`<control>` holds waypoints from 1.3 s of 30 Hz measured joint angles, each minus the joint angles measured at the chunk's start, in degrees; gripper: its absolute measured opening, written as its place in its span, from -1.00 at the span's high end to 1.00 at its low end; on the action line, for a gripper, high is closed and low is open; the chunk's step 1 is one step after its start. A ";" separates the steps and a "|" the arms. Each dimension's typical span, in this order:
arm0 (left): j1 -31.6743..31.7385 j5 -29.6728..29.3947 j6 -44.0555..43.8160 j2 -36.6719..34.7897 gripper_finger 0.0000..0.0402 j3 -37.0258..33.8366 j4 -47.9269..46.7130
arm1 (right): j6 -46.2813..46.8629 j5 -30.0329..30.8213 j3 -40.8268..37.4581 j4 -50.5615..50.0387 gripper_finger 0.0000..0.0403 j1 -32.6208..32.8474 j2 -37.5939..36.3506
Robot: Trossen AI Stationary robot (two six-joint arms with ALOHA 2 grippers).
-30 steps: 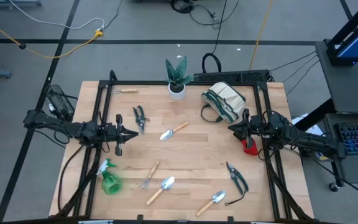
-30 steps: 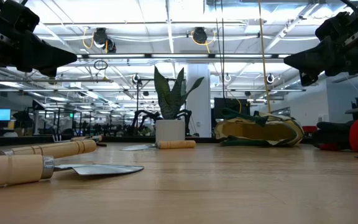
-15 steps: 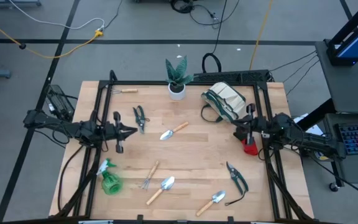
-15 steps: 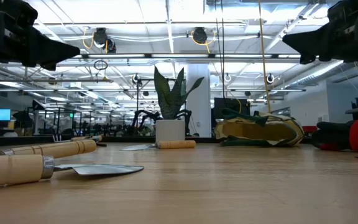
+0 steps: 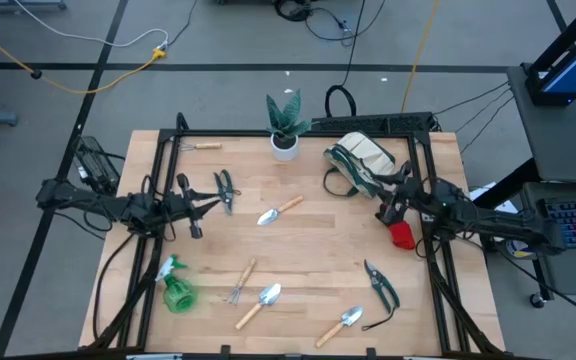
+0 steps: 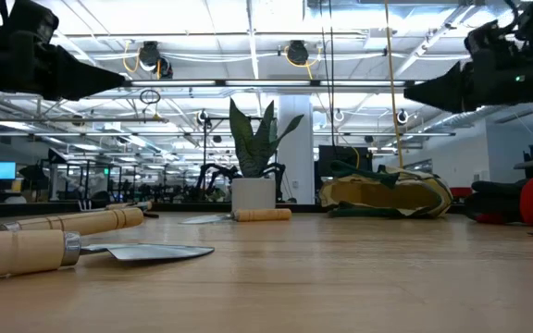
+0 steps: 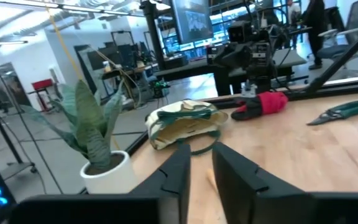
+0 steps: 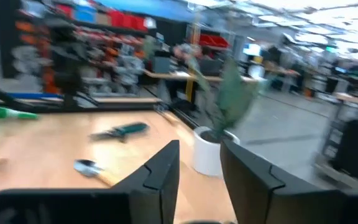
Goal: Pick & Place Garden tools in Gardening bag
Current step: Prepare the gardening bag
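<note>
High view: your left tool (image 5: 211,201), narrowly parted and empty, hovers beside the pruners (image 5: 225,189); right tool (image 5: 384,211), also empty, hangs just below the gardening bag (image 5: 364,162). Descend, grasp pruners.

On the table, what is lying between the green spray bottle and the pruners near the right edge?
In the high view, the small fork and two wood-handled trowels lie between the green spray bottle and the pruners.
</note>
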 joint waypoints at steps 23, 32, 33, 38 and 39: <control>5.80 0.59 0.00 0.02 0.23 0.00 -0.04 | 0.06 0.91 -0.02 8.41 0.19 0.00 14.47; 6.02 0.61 0.02 0.00 0.23 0.00 -0.04 | 0.06 1.13 -0.02 8.35 0.13 0.00 19.24; 6.02 0.61 0.02 0.01 0.23 0.00 -0.04 | 0.06 1.13 -0.02 8.12 0.13 0.00 19.71; 6.02 0.62 0.02 0.01 0.23 0.00 -0.04 | 0.40 1.37 -0.02 6.77 0.13 0.00 22.18; 6.02 0.61 0.02 0.02 0.23 0.00 -0.02 | 0.73 1.38 -0.02 6.71 0.13 0.00 22.76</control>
